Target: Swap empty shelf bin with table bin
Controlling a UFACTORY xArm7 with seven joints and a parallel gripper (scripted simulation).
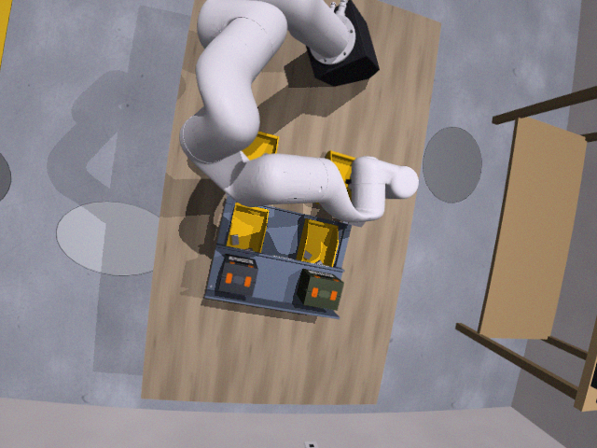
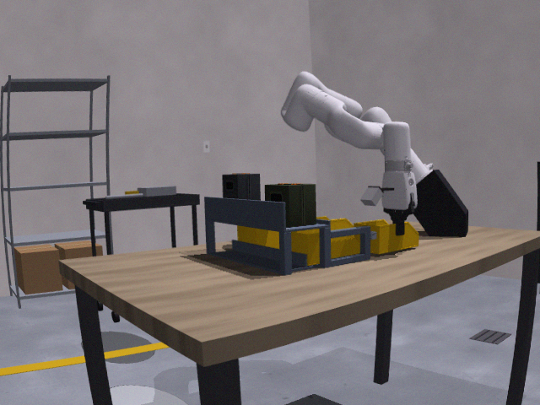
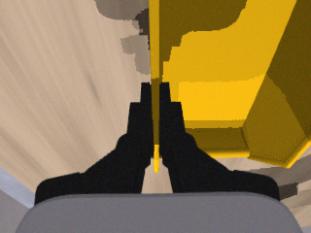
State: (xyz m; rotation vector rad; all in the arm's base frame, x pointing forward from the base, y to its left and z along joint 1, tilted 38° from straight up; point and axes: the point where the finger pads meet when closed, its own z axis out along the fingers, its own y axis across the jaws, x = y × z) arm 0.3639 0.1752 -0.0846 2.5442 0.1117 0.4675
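My gripper (image 2: 400,231) (image 3: 155,98) is shut on the thin side wall of a yellow open bin (image 1: 340,162) (image 2: 378,240) (image 3: 211,102). That bin is low over the table, upright; I cannot tell whether its base touches the top. No parts show in the visible part of its inside. Another yellow bin (image 1: 264,143) stands on the table, mostly hidden under the arm, its contents not visible. The blue-grey shelf (image 1: 270,302) (image 2: 244,213) has an empty middle place (image 1: 283,236) between two yellow bins with grey parts, the left bin (image 1: 246,226) and the right bin (image 1: 322,239).
A dark grey case (image 1: 237,278) (image 2: 240,186) and a green case (image 1: 322,292) (image 2: 289,204) stand on the shelf's upper board behind the bins. The arm crosses over both table bins. The robot's black base (image 1: 344,67) (image 2: 442,207) stands beyond them.
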